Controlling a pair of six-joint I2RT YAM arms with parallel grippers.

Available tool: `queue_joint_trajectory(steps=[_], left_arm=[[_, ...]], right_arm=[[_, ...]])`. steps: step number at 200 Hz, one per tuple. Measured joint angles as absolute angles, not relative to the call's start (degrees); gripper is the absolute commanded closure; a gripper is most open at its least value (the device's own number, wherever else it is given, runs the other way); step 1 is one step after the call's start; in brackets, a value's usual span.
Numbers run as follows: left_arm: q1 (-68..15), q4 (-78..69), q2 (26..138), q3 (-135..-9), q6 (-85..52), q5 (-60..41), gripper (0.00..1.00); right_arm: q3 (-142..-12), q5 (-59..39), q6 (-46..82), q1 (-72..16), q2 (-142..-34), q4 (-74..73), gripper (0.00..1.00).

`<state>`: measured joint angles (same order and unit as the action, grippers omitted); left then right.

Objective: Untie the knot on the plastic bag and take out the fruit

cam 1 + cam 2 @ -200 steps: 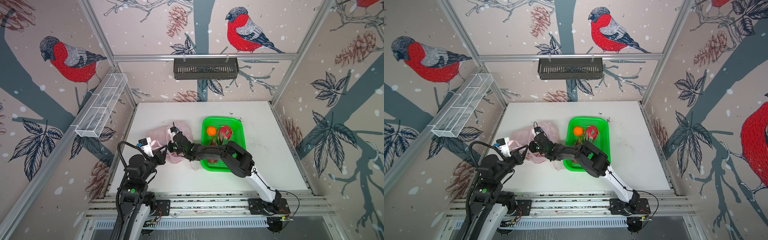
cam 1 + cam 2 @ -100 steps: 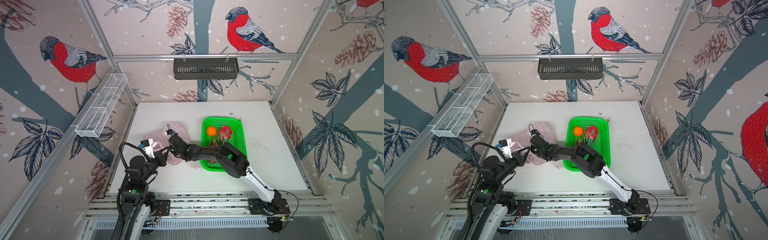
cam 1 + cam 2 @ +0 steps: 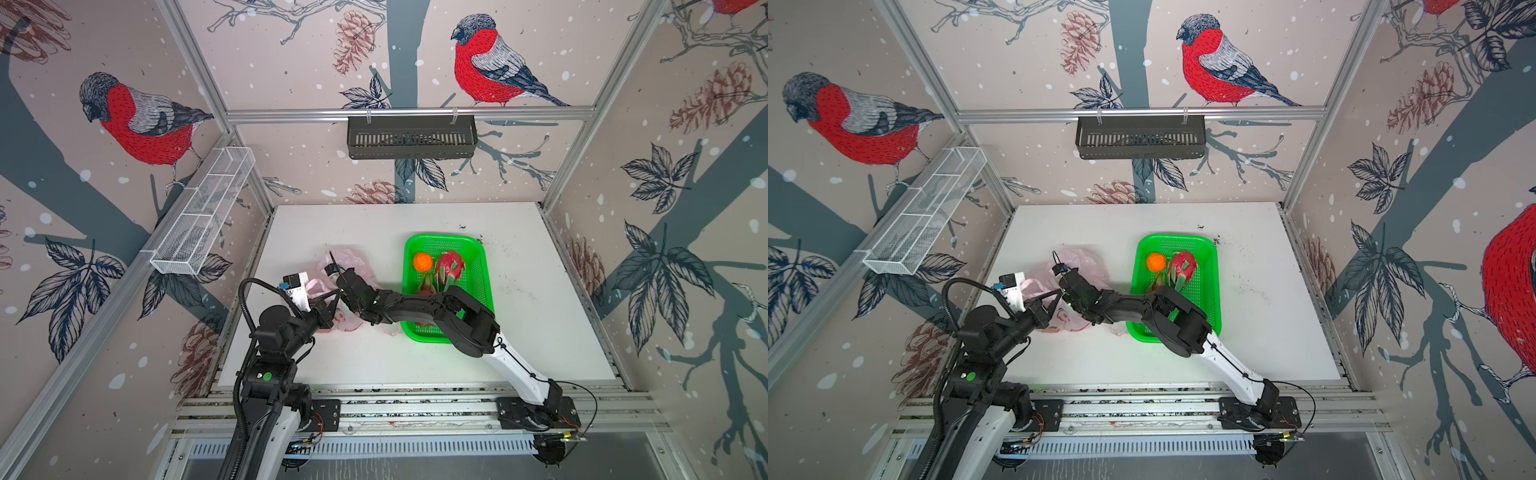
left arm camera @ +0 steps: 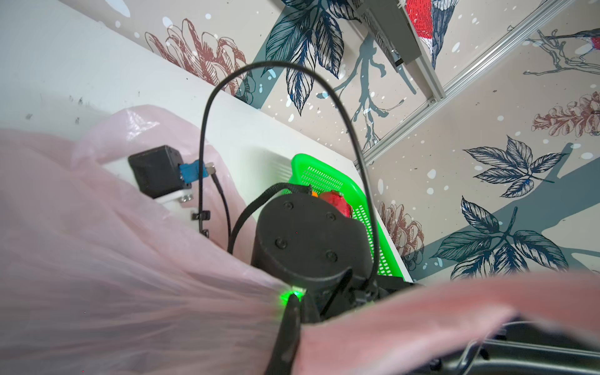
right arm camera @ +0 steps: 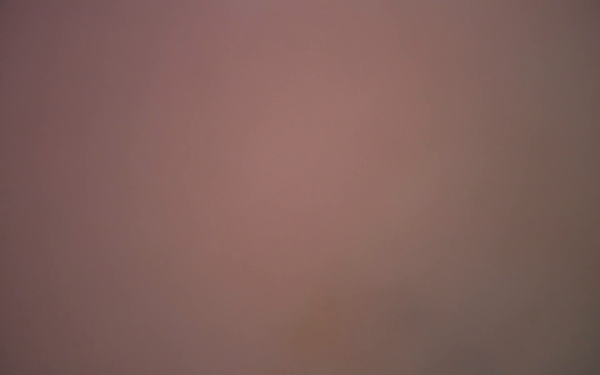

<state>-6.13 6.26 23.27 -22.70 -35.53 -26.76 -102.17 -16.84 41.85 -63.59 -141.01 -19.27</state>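
Our left gripper [image 3: 330, 305] pinches the plastic bag [image 3: 358, 262] tight. Our right gripper [image 3: 337, 279] hides inside it; we cannot tell its grip.

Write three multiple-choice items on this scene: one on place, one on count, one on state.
1. In both top views, the green basket sits, relative to the pink bag:
A) left
B) right
C) on top
2. The basket shows this many orange balls:
A) one
B) none
C) three
3. The left end effector is:
A) open over the basket
B) out of view
C) shut on the bag's film
Key: B, the basket lies right of the bag; A, one ball shows; C, the film pulls taut to its tip.
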Motion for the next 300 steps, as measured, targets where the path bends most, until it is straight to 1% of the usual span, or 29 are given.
queue_joint_trajectory(steps=[49, 108, 174, 193, 222, 239, 274, 300], left_arm=[[-6.13, 5.21, 26.15, -24.38, -34.09, -27.0, 1.0], [-6.13, 5.19, 26.59, -24.25, -33.67, -26.89, 1.0], [-6.13, 1.74, 26.61, -23.05, -33.06, -26.28, 1.0], [-6.13, 1.63, 26.26, -22.72, -33.08, -25.87, 1.0], [-6.13, 1.65, 25.82, -22.2, -33.1, -25.45, 1.0], [-6.13, 1.85, 25.19, -21.93, -33.17, -25.5, 1.0], [-6.13, 2.24, 23.42, -21.28, -33.54, -25.5, 1.0], [-6.13, 2.94, 21.76, -20.56, -34.44, -25.3, 1.0]], right_arm=[[-102.04, -19.25, 40.58, -63.66, -140.97, -19.79, 0.0], [-101.69, -22.04, 38.26, -63.77, -140.97, -18.85, 0.0], [-105.36, -21.12, 31.92, -66.3, -142.93, -12.03, 0.05], [-105.82, -20.03, 31.09, -66.35, -143.28, -11.57, 0.13], [-105.73, -19.05, 30.87, -66.3, -143.52, -11.22, 0.38], [-104.99, -18.96, 31.35, -66.04, -143.5, -12.32, 0.49], [-102.21, -18.31, 32.86, -65.17, -142.12, -14.31, 0.66], [-98.89, -17.65, 33.78, -63.92, -140.09, -15.18, 0.74]])
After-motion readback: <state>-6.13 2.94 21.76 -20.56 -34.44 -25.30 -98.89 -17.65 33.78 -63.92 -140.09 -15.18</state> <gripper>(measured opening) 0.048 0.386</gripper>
